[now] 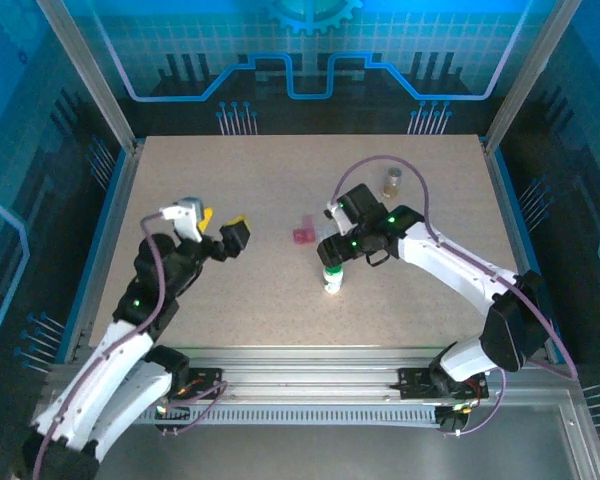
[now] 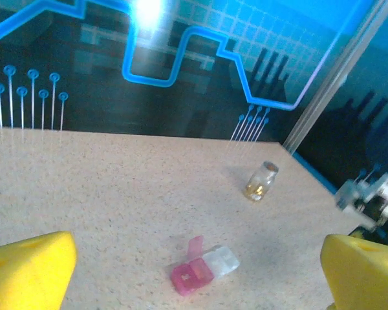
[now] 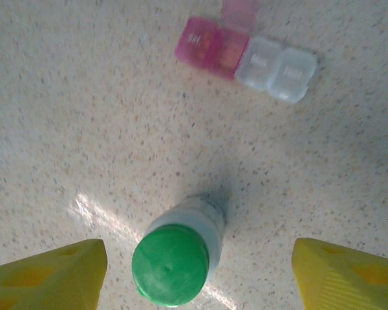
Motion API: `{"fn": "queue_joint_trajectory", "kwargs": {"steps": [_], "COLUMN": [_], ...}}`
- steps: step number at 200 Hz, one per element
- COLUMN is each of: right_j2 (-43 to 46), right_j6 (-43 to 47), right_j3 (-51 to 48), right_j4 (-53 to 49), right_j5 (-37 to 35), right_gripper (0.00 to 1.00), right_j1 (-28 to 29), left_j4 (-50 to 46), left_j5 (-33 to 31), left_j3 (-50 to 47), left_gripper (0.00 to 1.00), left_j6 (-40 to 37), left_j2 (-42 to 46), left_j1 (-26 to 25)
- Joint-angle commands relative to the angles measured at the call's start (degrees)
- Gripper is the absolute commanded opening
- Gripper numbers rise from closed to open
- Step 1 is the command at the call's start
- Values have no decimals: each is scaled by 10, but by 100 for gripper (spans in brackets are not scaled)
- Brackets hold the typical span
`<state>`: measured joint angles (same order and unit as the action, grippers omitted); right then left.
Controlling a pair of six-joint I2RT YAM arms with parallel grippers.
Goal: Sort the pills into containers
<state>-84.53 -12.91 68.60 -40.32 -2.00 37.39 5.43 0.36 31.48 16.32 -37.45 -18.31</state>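
Note:
The white bottle with a green cap (image 3: 171, 261) stands upright between the wide-apart yellow fingers of my right gripper (image 3: 197, 271), which is open and clear of it on both sides. From above, the bottle (image 1: 332, 282) sits just below that gripper (image 1: 333, 255). The clear-and-pink box (image 3: 246, 55) lies beyond the bottle with one pink lid raised. The left wrist view shows the box (image 2: 204, 268) and, further back, the amber vial (image 2: 260, 182). My left gripper (image 1: 222, 220) hangs open and empty, left of the box (image 1: 302, 235). The pills are hidden; a pale speck in a pink compartment is too small to tell.
The amber vial (image 1: 392, 181) stands alone behind the right arm. Metal frame posts and blue-lit walls close in the speckled table (image 1: 230, 300) on the left, right and back.

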Motion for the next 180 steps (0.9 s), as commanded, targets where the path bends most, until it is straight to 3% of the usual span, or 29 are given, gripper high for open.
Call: {"fn": "queue_joint_trajectory", "kwargs": {"steps": [1, 59, 113, 180], "right_j2": [0, -44, -86, -128], "right_j6": [25, 9, 3, 11], "right_j3": [-15, -15, -9, -6], "right_j4": [-14, -36, -35, -12], "right_j5": [-15, -34, -61, -49], "right_gripper": [76, 76, 77, 70], "right_j1": [22, 54, 62, 61], "left_j4": [-27, -22, -26, 16], "left_j5": [-29, -18, -48, -22], "left_j3": [-45, -66, -75, -93], "left_gripper": [98, 97, 99, 99], "left_j6": [74, 89, 100, 116], "left_j2": [53, 44, 33, 11], "left_j1": [4, 4, 4, 14]}}
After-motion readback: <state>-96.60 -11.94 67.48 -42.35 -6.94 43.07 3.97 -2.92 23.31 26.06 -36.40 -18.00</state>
